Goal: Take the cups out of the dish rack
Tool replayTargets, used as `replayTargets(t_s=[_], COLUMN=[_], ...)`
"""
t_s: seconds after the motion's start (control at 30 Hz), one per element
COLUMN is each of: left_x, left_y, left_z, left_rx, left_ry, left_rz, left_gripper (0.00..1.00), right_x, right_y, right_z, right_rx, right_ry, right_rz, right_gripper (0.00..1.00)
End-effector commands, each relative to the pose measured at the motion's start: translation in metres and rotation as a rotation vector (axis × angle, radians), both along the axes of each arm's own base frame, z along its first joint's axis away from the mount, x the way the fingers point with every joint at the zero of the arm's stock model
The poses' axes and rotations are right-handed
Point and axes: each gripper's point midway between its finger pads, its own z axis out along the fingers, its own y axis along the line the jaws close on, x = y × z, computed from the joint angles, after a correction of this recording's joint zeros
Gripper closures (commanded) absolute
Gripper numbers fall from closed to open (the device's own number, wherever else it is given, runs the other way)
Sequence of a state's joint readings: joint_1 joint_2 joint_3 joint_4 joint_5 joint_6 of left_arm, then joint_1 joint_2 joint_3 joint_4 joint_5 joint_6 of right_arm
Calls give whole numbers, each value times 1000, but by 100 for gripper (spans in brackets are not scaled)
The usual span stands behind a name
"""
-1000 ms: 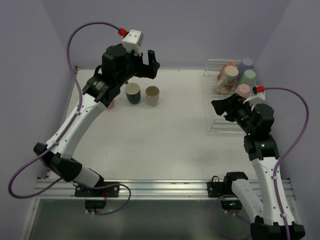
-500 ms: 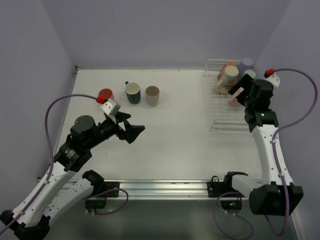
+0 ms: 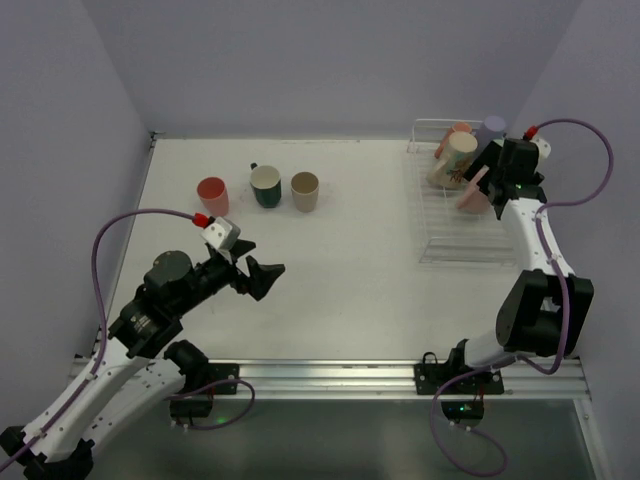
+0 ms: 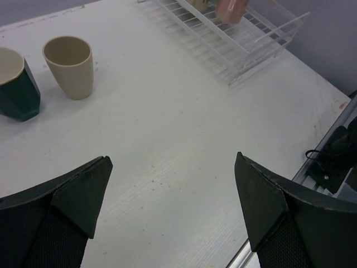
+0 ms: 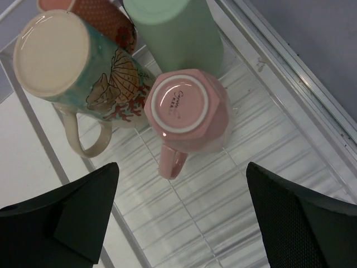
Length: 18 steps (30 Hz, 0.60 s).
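Lavender walls enclose a white table, with the dish rack in its far right corner. Three cups stand unloaded in a row toward the far left corner: a red cup, a dark green mug and a tan cup. Five are not yet unloaded, so the job looks a little under half done.

The step in hand appears to be the reach for the next cup. The right gripper hangs over the rack with jaws spread wide and nothing between them, right above a pink mug that sits base up on the grid. The next move calls for a slanted descent and a close on that mug's body. There is little room, since a light green tumbler sits just beside it on one side and a cream patterned mug leans close on the other. The left gripper is also wide and empty, over the near left part of the table, well apart from every cup.

The right wrist view shows how the pink mug stands and where its handle points. It also shows the light green tumbler, which the arm hides from above. Only the overhead view gives the whole layout — the lavender cup, the salmon cup and the red cup, which the left wrist view misses.
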<state>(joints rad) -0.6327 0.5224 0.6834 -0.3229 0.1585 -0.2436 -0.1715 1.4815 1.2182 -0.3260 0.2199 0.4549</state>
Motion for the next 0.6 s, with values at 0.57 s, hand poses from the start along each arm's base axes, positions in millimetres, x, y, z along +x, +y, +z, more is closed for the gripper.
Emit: replayTargets(t_s=[0.57], left_x=[10], left_y=[-3], left_z=[-6], left_rx=[43], left_ry=[-1], left_rz=[27], left_gripper=[0], right_x=[66], right_y=[-23], right_z=[-31], right_rx=[-124], right_ry=[59], right_rz=[68], right_gripper=[1])
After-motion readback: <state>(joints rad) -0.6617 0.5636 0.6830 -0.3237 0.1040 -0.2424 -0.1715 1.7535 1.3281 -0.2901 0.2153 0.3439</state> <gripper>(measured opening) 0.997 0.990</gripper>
